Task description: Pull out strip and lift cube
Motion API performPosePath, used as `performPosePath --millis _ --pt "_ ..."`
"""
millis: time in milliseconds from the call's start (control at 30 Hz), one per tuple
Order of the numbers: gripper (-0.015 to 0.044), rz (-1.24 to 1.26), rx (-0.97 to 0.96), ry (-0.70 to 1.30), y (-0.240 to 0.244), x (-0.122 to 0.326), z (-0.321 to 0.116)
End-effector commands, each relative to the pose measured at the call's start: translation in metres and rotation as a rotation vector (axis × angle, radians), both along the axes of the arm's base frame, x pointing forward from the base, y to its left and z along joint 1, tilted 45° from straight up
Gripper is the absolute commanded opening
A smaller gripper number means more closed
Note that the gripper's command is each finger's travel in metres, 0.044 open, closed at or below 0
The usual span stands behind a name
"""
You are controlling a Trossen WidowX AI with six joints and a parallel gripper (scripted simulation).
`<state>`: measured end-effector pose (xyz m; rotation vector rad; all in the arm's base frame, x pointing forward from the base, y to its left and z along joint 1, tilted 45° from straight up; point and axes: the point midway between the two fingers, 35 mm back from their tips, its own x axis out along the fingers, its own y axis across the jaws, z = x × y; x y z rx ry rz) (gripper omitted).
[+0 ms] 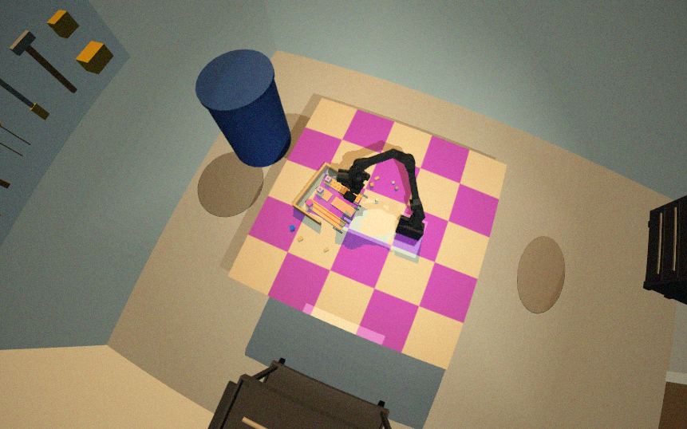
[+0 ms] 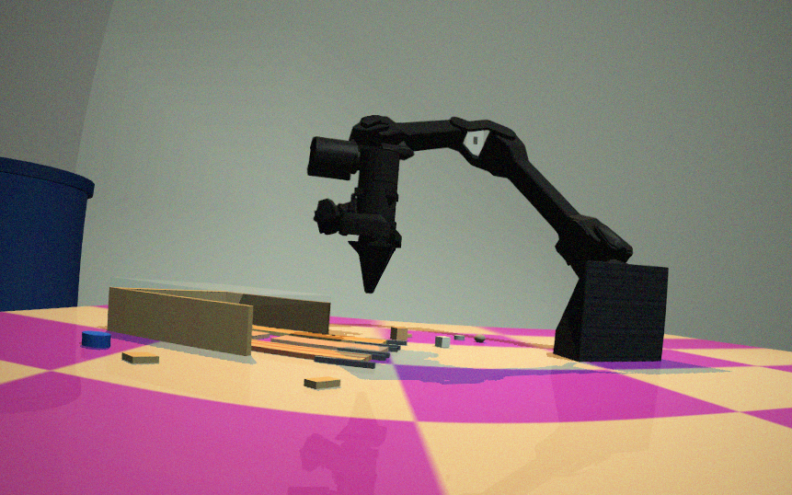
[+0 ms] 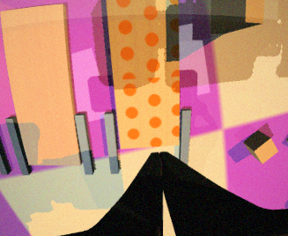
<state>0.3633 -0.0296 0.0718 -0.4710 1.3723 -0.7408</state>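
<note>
My gripper point(image 1: 349, 197) point(image 2: 369, 292) point(image 3: 158, 159) is shut and empty, pointing down above the near end of the orange-dotted strip point(image 1: 337, 185) point(image 3: 141, 103), not touching it. A pale cube with a dark mark point(image 1: 328, 179) sits at that strip's far end. The arm hides part of the strip in the top view. The plain strip is in two pieces, a long one point(image 1: 341, 205) point(image 3: 37, 79) and a short one point(image 1: 326, 196), which bears another marked pale cube point(image 1: 320, 190). A plain pink cube point(image 1: 309, 202) is at the far end of the striped strip point(image 1: 326, 214).
Low walls point(image 1: 305, 183) point(image 2: 180, 323) stand around the strips' far ends. Grey guide bars point(image 3: 111, 143) flank the near ends. A wooden cube point(image 2: 398, 333) and a pale cube point(image 2: 441, 340) lie nearby. A blue disc point(image 1: 292, 227) point(image 2: 96, 339) lies outside the walls. A blue bin point(image 1: 250, 117) stands beyond.
</note>
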Motion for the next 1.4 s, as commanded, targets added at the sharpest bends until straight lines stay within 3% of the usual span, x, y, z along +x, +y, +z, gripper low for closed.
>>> performPosePath --millis 0,1367 --pt "0.0000 -0.007 0.004 -0.004 -0.001 0.002 -0.002" --pt "0.0000 -0.007 0.000 -0.004 -0.047 0.002 -0.048"
